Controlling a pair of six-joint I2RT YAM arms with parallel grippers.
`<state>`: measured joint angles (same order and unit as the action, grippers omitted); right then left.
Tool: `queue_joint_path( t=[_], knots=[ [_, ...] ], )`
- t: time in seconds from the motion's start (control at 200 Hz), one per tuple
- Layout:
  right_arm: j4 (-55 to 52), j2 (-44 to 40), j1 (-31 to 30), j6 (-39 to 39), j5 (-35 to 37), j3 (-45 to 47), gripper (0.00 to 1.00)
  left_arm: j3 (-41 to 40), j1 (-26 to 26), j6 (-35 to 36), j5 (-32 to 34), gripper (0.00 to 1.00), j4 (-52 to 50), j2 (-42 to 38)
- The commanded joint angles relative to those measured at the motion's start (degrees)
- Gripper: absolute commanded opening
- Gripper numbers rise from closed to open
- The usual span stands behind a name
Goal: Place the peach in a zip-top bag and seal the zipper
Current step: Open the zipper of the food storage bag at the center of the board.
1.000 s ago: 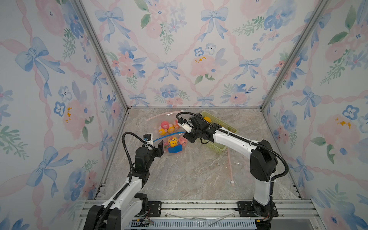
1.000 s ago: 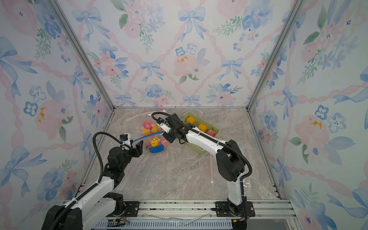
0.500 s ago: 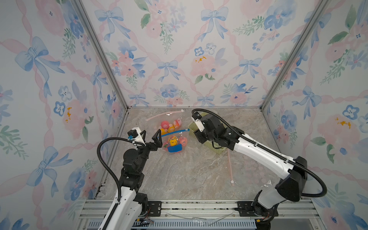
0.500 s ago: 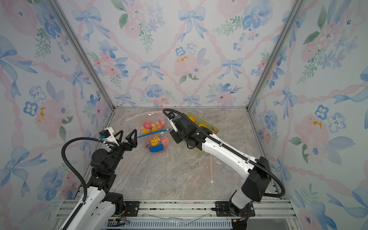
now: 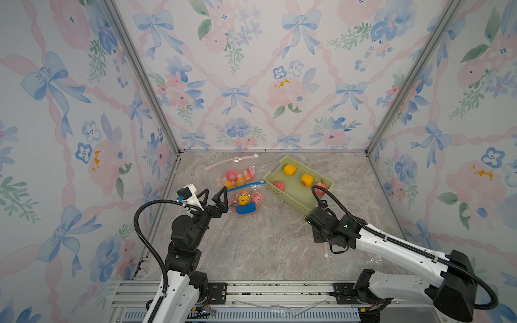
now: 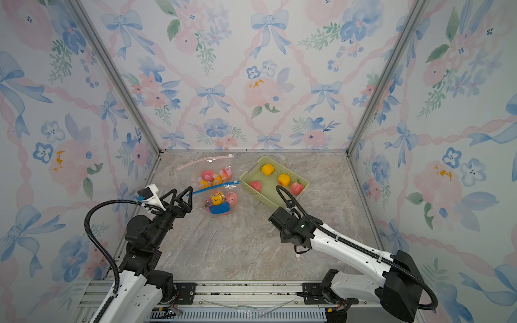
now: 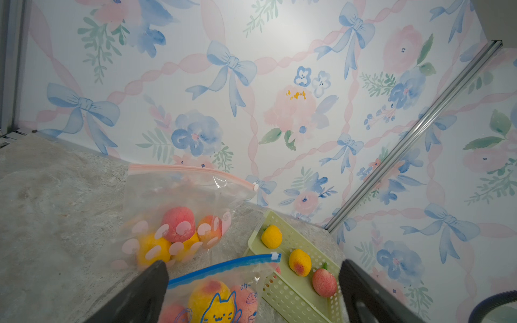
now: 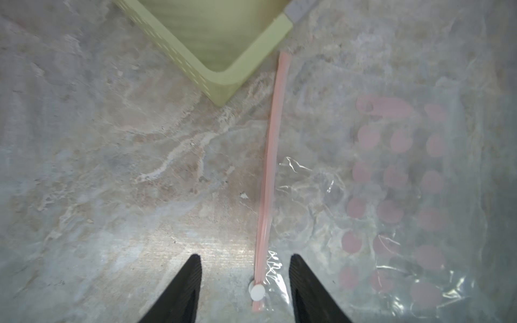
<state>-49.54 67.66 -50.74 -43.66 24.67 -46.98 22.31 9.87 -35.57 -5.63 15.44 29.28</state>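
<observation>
At rear right of worktop (image 5: 251, 246): basket (image 5: 285, 197) holding loose peach (image 5: 322, 185).
Left pincer (image 5: 216, 188): spread wide, empty, beside filled blue-zip bag (image 5: 246, 202).
Right pincer (image 8: 244, 257): part open, empty, straddling pink zipper (image 8: 270, 167) of empty bag (image 8: 391, 181).

- Basket (image 5: 288, 200) sits at the back right of the surface (image 5: 251, 246), set cornerwise; four fruits (image 5: 306, 179) lie in it.
- Rear bag (image 5: 239, 176) lies near the back edge, left of the basket, with fruit inside.
- Second bag (image 5: 246, 202) lies just before the rear bag, with fruit inside; left hand (image 5: 214, 189) is just to its left.
- Flat bag (image 8: 391, 181) lies before the basket's front corner, toward the right edge; right hand (image 8: 246, 256) is above its zipper end.
</observation>
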Motion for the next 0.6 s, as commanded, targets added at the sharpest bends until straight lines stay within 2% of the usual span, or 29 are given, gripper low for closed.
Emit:
queue_joint_path(
  t=[0.0, 0.27, 0.595],
  knots=[
    [0.70, -0.06, 0.41, -7.88, 0.50, 3.44, 0.54, -0.55, 0.51, -1.34, -0.40, 0.98, -1.08, -0.48],
    [9.54, 0.08, 7.88, -5.51, -4.33, 10.44, 0.51, -0.95, 0.72, -1.88, 3.02, 0.98, -3.84, -0.98],
    [16.64, 7.90, 13.60, 0.10, -8.56, 9.72, 0.48, -1.98, 1.04, -3.10, 3.61, 0.98, -3.62, -1.36]
  ],
)
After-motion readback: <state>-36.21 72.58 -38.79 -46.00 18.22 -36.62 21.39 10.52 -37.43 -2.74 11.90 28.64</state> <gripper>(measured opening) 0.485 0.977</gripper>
